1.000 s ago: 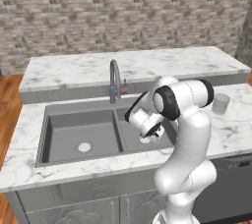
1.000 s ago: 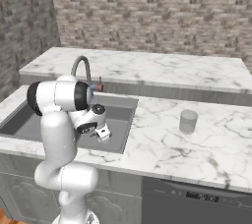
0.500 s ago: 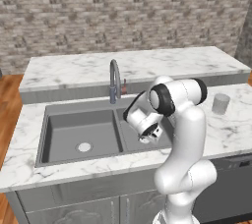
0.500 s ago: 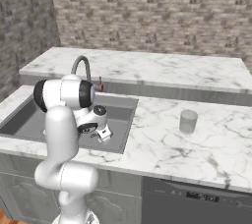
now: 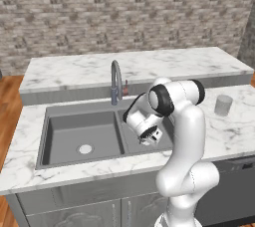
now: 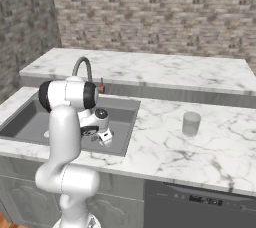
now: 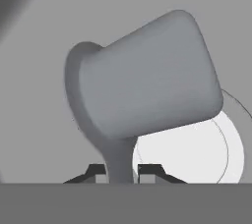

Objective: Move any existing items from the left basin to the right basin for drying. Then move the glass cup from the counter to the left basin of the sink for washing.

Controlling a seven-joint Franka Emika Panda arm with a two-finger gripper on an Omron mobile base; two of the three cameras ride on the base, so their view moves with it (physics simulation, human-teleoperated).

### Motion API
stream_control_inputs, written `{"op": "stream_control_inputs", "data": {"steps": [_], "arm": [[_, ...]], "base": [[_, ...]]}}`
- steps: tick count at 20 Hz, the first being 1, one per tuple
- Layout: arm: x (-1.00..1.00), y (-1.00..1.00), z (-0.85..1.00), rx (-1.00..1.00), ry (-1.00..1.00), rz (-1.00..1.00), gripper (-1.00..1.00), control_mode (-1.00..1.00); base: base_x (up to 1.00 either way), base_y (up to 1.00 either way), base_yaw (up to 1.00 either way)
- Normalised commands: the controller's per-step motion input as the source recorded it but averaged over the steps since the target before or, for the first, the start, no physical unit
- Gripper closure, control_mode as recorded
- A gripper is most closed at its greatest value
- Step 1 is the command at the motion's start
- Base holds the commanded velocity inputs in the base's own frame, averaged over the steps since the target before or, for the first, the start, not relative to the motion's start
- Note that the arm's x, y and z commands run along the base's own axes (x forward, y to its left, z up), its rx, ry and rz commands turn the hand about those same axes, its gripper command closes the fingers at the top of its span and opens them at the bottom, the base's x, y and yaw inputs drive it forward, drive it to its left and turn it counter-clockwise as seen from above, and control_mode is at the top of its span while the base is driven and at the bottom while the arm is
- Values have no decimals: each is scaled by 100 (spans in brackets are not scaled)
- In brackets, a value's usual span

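Note:
In the hand view a grey utensil [image 7: 147, 90] with a broad, blocky head and a thin stem stands up between my fingertips. My gripper [image 7: 122, 172] is shut on that stem. Behind it lies the white drain [image 7: 197, 154] of the right basin. From the base views, the gripper [image 5: 149, 135] [image 6: 102, 136] hangs low over the right basin [image 5: 130, 144], pointing down. The left basin [image 5: 69, 126] shows only its drain [image 5: 85, 149]. The glass cup [image 5: 223, 105] [image 6: 191, 123] stands upright on the counter, well to the right of the sink.
A curved faucet [image 5: 116, 79] [image 6: 82, 67] rises behind the divider between the basins. A raised marble ledge [image 5: 134, 64] runs along the back, under a stone wall. Marble counter [image 6: 200, 147] stretches to the right of the sink.
The upper arm has swung a little to the left. The gripper stays low over the right basin, still holding the grey utensil.

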Motion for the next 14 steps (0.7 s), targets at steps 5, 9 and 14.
{"op": "stream_control_inputs", "data": {"steps": [5, 9, 14], "arm": [[-5, 1, 0, 0, 2, -1, -100, -100], [-12, -2, 4, 0, -3, 0, -100, -100], [-18, -2, 13, 0, -5, 0, -100, -100]], "base": [[0, 0, 0], [0, 0, 0], [0, 0, 0]]}}
